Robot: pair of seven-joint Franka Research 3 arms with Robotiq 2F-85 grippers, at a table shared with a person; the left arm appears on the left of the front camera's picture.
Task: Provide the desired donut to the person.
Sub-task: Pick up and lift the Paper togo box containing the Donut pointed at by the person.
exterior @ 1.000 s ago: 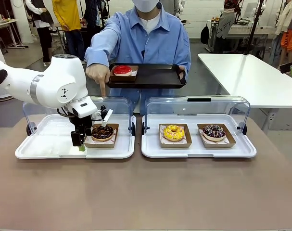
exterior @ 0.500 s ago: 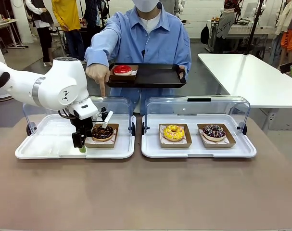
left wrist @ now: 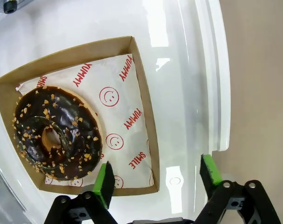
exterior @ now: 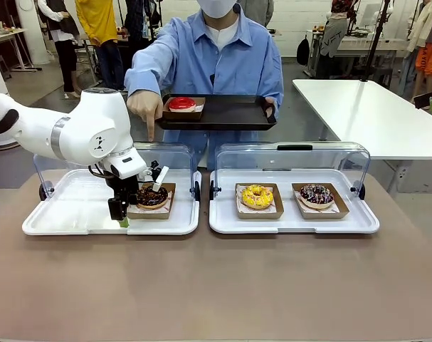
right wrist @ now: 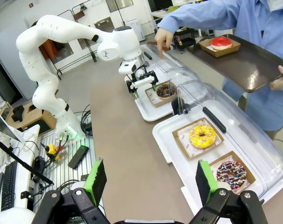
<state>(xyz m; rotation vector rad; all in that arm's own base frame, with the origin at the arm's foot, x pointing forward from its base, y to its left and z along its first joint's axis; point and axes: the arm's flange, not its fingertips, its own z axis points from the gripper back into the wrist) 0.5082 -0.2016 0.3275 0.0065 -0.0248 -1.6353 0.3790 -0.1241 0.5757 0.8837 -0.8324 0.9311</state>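
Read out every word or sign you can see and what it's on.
"YUMMY": red, repeated on the paper liner under the chocolate donut.
"SMILE": same liner, beside red smiley faces.
Print under the yellow donut and the sprinkled donut: too small to read.

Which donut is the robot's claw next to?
The chocolate donut with nut crumbs, alone in the left case, beside the left gripper. The yellow donut, sprinkled donut and red donut sit farther away.

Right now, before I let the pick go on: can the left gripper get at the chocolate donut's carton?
Likely yes. The lid is swung back, and the left gripper straddles a side wall of the carton, one finger inside beside the chocolate donut, one outside; nothing blocks it.
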